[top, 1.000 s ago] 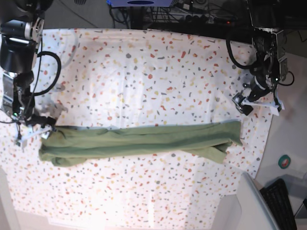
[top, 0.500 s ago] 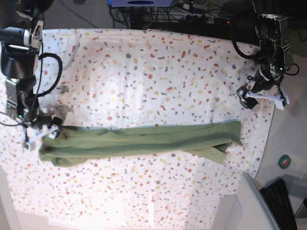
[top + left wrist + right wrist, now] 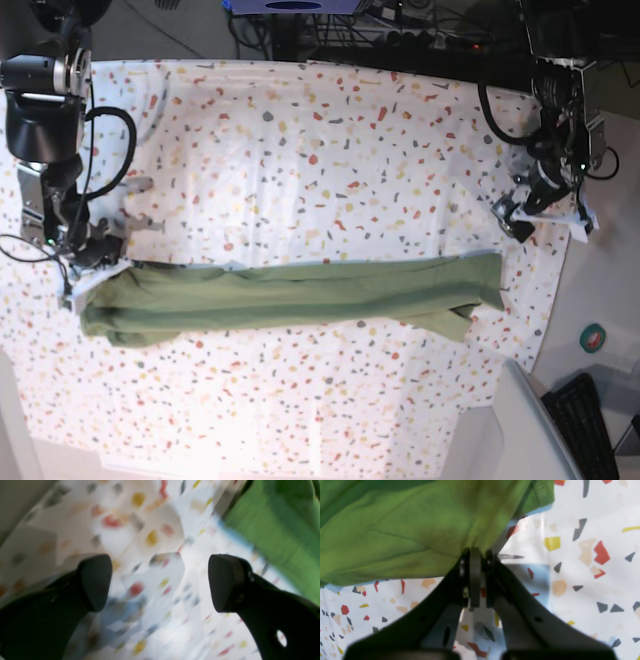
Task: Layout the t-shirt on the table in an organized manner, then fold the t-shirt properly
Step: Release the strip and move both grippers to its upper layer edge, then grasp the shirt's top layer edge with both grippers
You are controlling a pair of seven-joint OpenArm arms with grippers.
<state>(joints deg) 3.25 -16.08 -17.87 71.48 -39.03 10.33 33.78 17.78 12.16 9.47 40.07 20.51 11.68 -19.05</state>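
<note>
The t-shirt (image 3: 290,295) lies as a long olive-green folded band across the table (image 3: 300,150). My right gripper (image 3: 88,272), at the left of the base view, is shut on the band's upper left corner. In the right wrist view the right gripper (image 3: 478,553) has a fold of the t-shirt (image 3: 402,530) pinched between its closed jaws. My left gripper (image 3: 540,215) hovers above the band's right end, apart from it. In the left wrist view the left gripper (image 3: 160,580) is open over the blurred table (image 3: 140,517), holding nothing, with the t-shirt (image 3: 282,517) at the top right.
A grey bin (image 3: 520,430) and a black keyboard (image 3: 575,420) sit off the table at the lower right. A small round green thing (image 3: 593,338) lies right of the table's edge. Cables and dark equipment (image 3: 400,35) run along the far edge.
The right gripper's jaws have shut on the shirt's left corner. The left gripper rose a little, then came back down near the shirt's right end, still open.
</note>
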